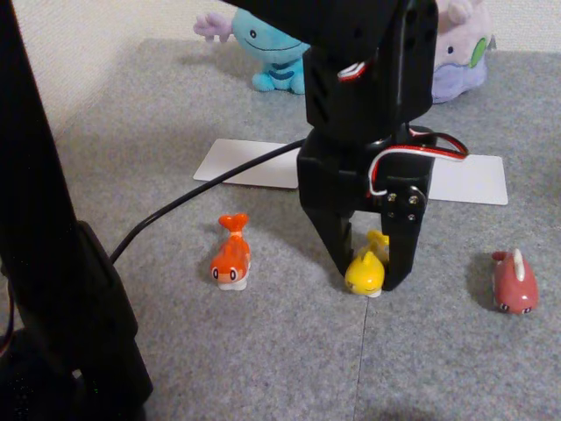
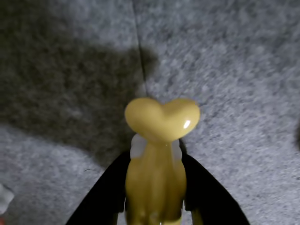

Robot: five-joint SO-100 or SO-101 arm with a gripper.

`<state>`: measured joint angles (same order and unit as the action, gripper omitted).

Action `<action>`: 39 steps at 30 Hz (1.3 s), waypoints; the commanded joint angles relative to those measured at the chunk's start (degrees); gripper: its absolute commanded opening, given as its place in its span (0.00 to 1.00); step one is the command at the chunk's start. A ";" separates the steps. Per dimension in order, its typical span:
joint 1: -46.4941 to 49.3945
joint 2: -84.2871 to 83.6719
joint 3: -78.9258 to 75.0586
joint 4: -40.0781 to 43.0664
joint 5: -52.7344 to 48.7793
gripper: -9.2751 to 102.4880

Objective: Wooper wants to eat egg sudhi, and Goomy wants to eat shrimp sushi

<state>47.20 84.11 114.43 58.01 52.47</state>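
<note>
Gripper (image 1: 375, 282) down on the grey carpet, jaws narrow around the egg (image 1: 365, 271), one black finger on each flank. Same story from the wrist view: egg (image 2: 157, 154) wedged between the two fingers, forked tail pointing up toward the camera. Looks clamped, though hard to tell how firmly, and no sign yet of it leaving the carpet.

Everything else placed off the egg: shrimp (image 1: 231, 256) well to its left in the other view, dark red fish (image 1: 514, 282) well to its right, white card (image 1: 463, 178) just behind, Wooper (image 1: 273, 48) far behind and to the left, Goomy (image 1: 460, 48) far behind and a little right.

Risks from here, as a judgement. Smooth, glossy, rounded body, so a likely squirt out of the grip on the lift, forward or downward, especially with the fingers low on a tapering shape. Possible twist in the grip too, tail swinging round. Short carry to the white card in front of Wooper, so any slack hold probably means a drop short, near the card. Black cable (image 1: 188, 200) trailing left of the egg, maybe a snag on the swing. Wrong plush also a danger: Goomy nearer than Wooper.
</note>
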 commanded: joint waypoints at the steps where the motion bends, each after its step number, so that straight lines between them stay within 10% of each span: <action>1: -2.02 1.23 -0.35 2.20 2.02 0.13; 19: -31.03 1.41 -31.99 20.65 27.33 0.12; 39: -38.14 -22.76 -40.43 9.76 32.34 0.14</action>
<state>8.53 61.44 76.73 68.82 84.81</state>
